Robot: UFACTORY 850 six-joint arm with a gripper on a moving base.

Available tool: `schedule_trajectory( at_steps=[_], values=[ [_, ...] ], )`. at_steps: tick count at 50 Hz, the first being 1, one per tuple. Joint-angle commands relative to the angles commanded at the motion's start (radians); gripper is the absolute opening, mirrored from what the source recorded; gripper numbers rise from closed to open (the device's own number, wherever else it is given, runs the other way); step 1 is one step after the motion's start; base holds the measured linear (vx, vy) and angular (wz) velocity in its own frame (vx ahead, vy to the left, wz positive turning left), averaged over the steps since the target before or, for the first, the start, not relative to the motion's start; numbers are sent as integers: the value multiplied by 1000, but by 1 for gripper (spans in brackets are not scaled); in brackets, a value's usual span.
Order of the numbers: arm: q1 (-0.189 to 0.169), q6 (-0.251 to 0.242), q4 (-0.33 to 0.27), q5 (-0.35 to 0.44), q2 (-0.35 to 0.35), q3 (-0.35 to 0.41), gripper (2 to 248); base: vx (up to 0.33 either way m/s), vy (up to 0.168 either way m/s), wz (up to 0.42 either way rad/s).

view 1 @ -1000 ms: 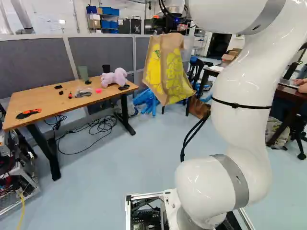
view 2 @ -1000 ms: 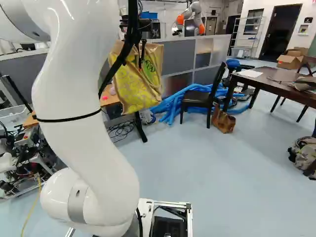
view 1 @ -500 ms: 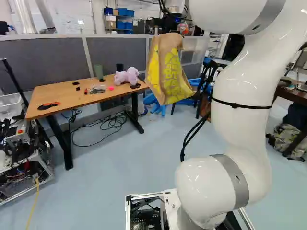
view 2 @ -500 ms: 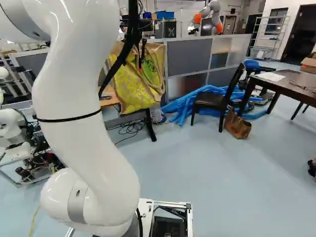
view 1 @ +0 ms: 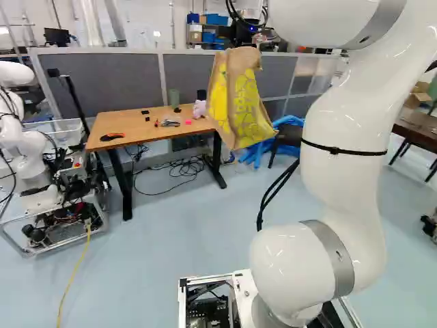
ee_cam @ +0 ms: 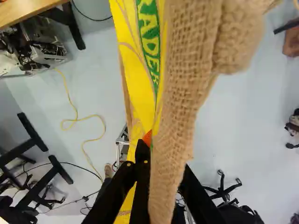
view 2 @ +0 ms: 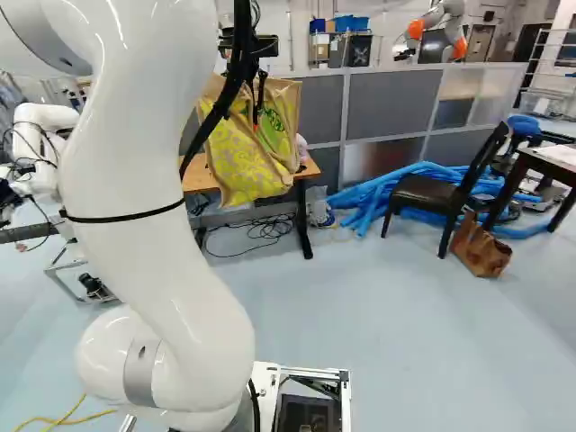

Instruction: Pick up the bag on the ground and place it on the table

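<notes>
Floor [view 1: 184, 246], pale blue, under everything. Grey partition [view 1: 194, 75] runs behind wooden desk [view 1: 153, 128]. White arm [view 2: 148, 180] rises from the base joint, bending up and out of frame in both base views. Another robot [view 1: 27, 147], white, sits on a framed cart at the left of the left base view, beside the desk. Black chair [view 2: 427, 191] stands by blue tubing [view 2: 371, 205] at the right of the right base view.

Task bag [view 1: 237, 99], tan burlap with yellow print, hangs in the air, nearer the cameras than the desk, not on it; covers the desk's right end in the left base view. Gripper [view 2: 257, 110] pinches the bag near its top; burlap runs between the fingers in the wrist view, one finger mostly hidden by cloth. Brown handbag [view 2: 481, 250] on the floor by the chair.

Desk top: pink plush [view 1: 199, 109], part hidden behind the bag; green cup [view 1: 174, 98] toward the back; orange-and-black tool [view 1: 111, 137] near the left end; small pink piece [view 1: 188, 121].
</notes>
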Motion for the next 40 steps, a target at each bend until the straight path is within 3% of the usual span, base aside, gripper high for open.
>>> schedule_trajectory(
  at_steps=[40],
  values=[
    [0, 0, 0, 0, 0, 0, 26, -2, 79, 375]
  ],
)
